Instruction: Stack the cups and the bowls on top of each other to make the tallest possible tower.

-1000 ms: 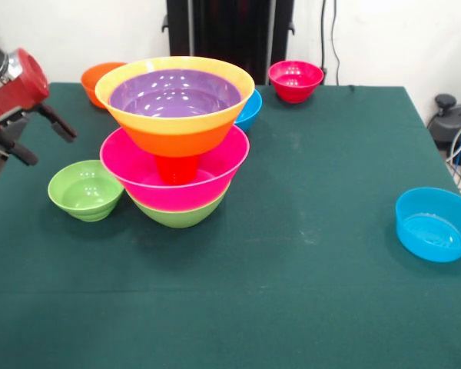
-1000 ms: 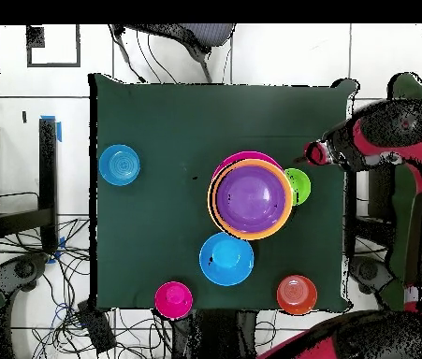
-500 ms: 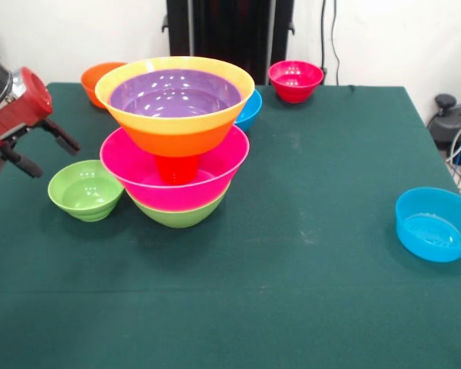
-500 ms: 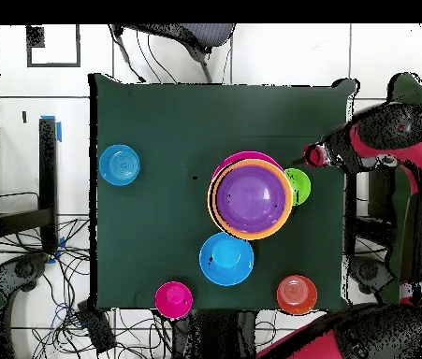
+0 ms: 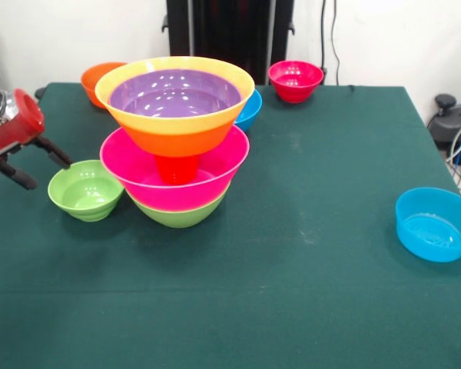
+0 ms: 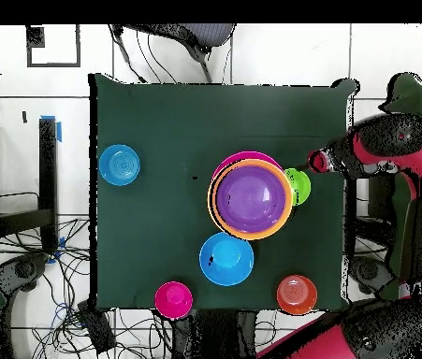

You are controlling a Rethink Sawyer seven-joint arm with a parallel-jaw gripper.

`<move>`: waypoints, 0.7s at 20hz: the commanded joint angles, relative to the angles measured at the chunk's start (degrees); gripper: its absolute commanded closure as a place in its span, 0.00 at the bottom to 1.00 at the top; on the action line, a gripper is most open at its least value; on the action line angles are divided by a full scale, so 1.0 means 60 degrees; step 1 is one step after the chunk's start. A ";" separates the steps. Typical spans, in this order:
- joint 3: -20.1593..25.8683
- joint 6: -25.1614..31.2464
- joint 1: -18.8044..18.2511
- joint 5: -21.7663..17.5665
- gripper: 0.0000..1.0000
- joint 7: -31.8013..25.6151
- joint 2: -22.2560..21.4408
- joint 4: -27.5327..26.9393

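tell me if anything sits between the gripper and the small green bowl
Nothing visible does. The gripper is open right at the small green bowl, its upper finger near the rim. The tower stands on the bowl's other side.

A robotics lab: a green cloth-covered table (image 5: 330, 138) against bare white walls, loose cables (image 6: 36, 271) across tiled floor, a red robot arm (image 6: 397, 154) alongside.

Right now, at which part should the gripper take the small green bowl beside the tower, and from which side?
Take the small green bowl by its thin rim, one finger inside and one outside, on the side away from the tower. It stands upright and open, and the open gripper is already at that side.
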 commanded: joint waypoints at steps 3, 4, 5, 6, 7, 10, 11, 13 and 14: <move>0.0515 -0.0574 -0.0022 -0.0863 0.00 -0.2748 0.0629 -0.0309; 0.0536 -0.0647 -0.0015 -0.0891 0.00 -0.2739 0.0680 -0.0328; 0.0546 -0.0662 -0.0018 -0.0895 0.00 -0.2690 0.0690 -0.0317; 0.0557 -0.0723 -0.0032 -0.0902 0.00 -0.2649 0.0686 -0.0265; 0.0556 -0.0739 -0.0067 -0.0906 0.00 -0.2610 0.0677 -0.0222; 0.0584 -0.0795 -0.0091 -0.0950 0.00 -0.2577 0.0698 -0.0173; 0.0593 -0.0819 -0.0108 -0.0958 0.00 -0.2593 0.0700 -0.0156; 0.0612 -0.0841 -0.0129 -0.0951 0.00 -0.2577 0.0698 -0.0135; 0.0621 -0.0865 -0.0139 -0.0955 0.00 -0.2593 0.0691 -0.0110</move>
